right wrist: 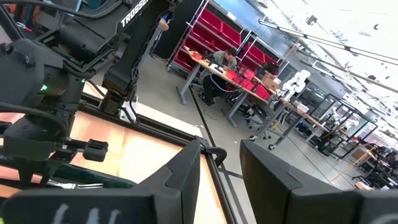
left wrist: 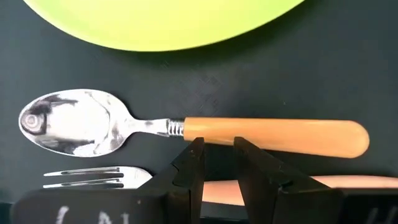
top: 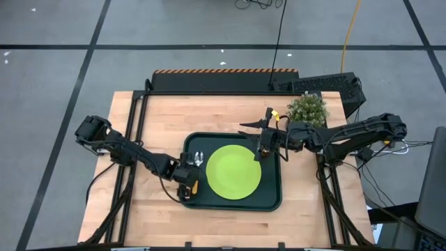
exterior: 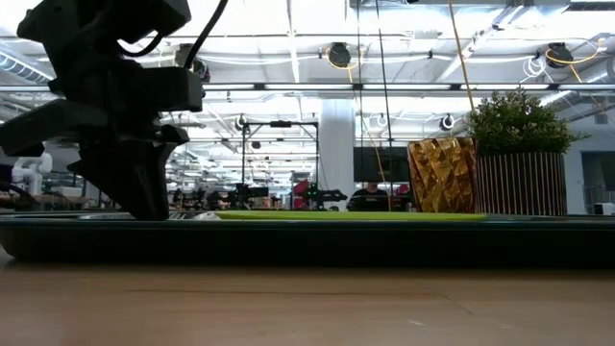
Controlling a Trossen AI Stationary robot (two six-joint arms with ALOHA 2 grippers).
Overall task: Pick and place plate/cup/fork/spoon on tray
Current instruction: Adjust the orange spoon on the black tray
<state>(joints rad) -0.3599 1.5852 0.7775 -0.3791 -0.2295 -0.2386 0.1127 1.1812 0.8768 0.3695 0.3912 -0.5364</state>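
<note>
I see the fork lying on the tray right beneath my left gripper, its orange handle running under the narrowly parted, empty fingers. The spoon lies just beyond the fingertips, parallel, and the plate farther out. My right gripper hangs over the tray's far edge, fingers slightly apart, empty.

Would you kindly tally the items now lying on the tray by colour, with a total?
Lime-green: 1, the plate
Orange-handled with silver heads: 2, the spoon and the fork
Gold: 1, the cup
Total: 4 on the tray
</note>
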